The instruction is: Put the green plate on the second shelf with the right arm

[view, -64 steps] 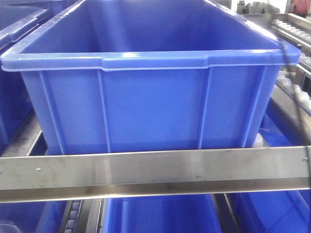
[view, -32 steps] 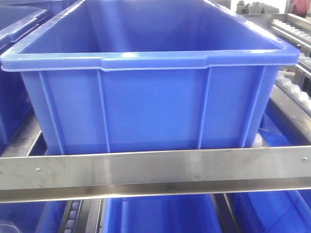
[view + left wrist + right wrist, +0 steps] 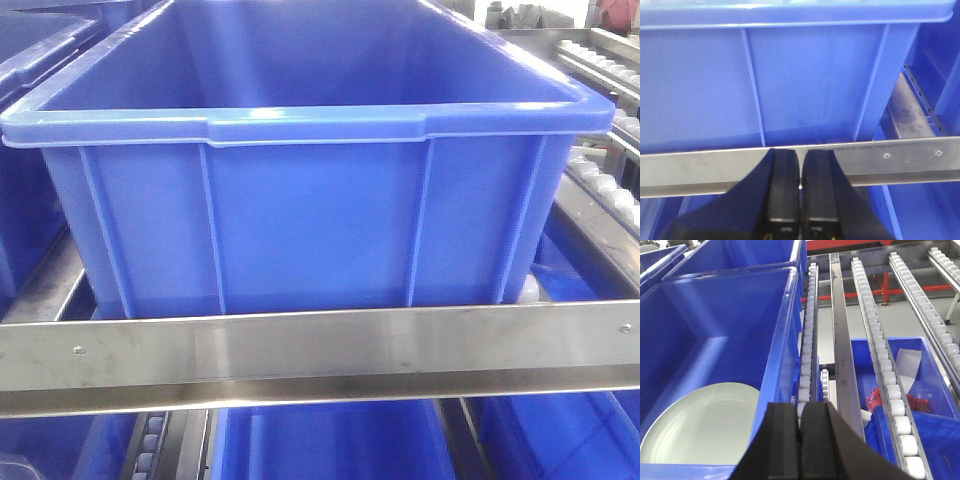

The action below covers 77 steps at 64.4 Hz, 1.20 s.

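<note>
The green plate (image 3: 700, 425) lies flat on the floor of a big blue bin (image 3: 775, 355) in the right wrist view, at the lower left. My right gripper (image 3: 800, 412) is shut with nothing in it, above the bin's right wall and the roller track, to the right of the plate. In the left wrist view my left gripper (image 3: 800, 160) is shut and empty, level with a steel rail (image 3: 900, 160) in front of the blue bin (image 3: 805, 80). The front view shows only the bin (image 3: 300, 200) and rail (image 3: 320, 350); the plate is hidden there.
White roller tracks (image 3: 810, 330) and a steel bar (image 3: 842, 340) run along the bin's right side. A lower blue bin (image 3: 920, 390) at the right holds paper and red packets. More blue bins stand behind (image 3: 740, 255) and below the rail (image 3: 330, 440).
A dark cable at the front view's right edge a second ago has gone out of sight. The bin and rail have not moved.
</note>
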{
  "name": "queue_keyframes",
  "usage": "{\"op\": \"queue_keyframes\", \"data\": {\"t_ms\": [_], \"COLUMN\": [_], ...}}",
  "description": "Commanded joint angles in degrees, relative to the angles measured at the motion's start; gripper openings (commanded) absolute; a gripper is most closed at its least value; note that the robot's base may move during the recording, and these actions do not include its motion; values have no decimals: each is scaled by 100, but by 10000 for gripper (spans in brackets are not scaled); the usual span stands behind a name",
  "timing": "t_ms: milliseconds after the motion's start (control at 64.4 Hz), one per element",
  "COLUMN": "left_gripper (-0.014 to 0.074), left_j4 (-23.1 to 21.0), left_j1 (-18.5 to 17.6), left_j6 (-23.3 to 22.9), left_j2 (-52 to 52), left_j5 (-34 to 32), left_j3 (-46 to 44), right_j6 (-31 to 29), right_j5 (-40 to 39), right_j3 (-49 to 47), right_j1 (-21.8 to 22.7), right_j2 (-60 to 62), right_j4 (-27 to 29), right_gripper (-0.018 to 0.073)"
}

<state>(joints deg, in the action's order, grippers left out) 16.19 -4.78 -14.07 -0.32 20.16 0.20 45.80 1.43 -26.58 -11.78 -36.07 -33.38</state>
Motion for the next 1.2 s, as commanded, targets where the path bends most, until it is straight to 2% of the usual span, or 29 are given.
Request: {"op": "queue_keyframes", "data": {"t_ms": [0,264,419,730,978,1180], "left_gripper": [125,125,125,125,125,125], "left_j4": [9,9,9,9,9,9], "left_j1": [-45,-45,-45,-45,-45,-45], "left_j6": [-26,-26,-26,-26,-26,-26], "left_j2": [-130,-130,-130,-130,-130,-130], "left_j5": [-331,-331,-331,-331,-331,-331], "left_j3": [237,237,237,237,237,237], "right_j6": [-9,-13,-13,-13,-8,-17], "right_j5": [-402,-408,-369,-362,-349,1], "right_j3": [-157,-157,30,1609,2747,2808], "right_j1": [33,59,71,605,650,650], "right_j2": [-4,-2,367,2270,3514,3775], "right_j4": [-82,-82,-337,-557,-595,-726], "right_gripper": [53,53,53,53,53,53]}}
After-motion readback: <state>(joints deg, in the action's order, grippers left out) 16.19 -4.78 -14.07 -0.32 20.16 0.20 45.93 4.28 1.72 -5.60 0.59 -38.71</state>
